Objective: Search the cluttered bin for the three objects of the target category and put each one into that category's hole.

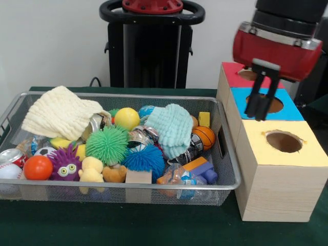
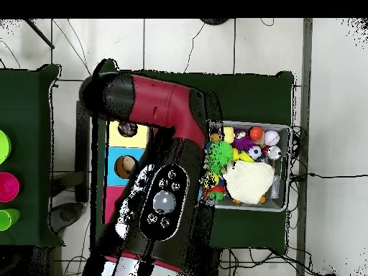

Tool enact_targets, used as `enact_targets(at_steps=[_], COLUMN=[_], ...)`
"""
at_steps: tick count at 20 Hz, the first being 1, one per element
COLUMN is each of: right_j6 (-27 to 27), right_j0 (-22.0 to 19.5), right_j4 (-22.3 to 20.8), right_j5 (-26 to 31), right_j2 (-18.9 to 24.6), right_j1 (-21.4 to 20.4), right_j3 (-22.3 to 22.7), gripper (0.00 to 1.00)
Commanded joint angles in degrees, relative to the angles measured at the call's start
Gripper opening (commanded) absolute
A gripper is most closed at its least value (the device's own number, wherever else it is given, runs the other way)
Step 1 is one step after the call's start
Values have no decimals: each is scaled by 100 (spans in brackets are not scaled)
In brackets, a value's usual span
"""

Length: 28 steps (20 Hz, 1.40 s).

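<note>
A wire mesh bin [image 1: 228,154] holds a heap of toys. Among them are a cream cloth [image 1: 61,113], a mint cloth [image 1: 171,128], a green spiky ball [image 1: 106,145], a blue spiky ball [image 1: 144,158], a yellow ball [image 1: 126,118], an orange ball [image 1: 38,167] and a small basketball [image 1: 204,137]. To the bin's right stand three wooden boxes with round holes, topped red [image 1: 233,69], blue [image 1: 292,110] and yellow [image 1: 307,151]. My gripper [image 1: 260,105] hangs high near the yellow box, and I see nothing in its jaws. In the overhead view the arm [image 2: 162,194] hides the gripper.
A purple spiky toy [image 1: 65,164], a yellow plush [image 1: 92,171], a soda can [image 1: 10,156], a wooden block [image 1: 138,177] and other blocks crowd the bin's front. In the overhead view, green and pink round things [image 2: 6,187] sit on a separate table at the left.
</note>
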Motion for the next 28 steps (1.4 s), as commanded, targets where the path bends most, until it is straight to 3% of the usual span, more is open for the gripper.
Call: enact_targets(at_steps=[1,10,21,28], right_j6=[-450,-899,-1526,-1896], right_j0=[-674,-1314,-2080,-2562], right_j4=[-167,-520,-1015,-1358], right_j5=[296,230,295,375], right_j2=[850,1081,1677,2158], right_j1=[-163,-194,-184,53], right_j3=[178,82,-134,-470], gripper=[0,0,0,0])
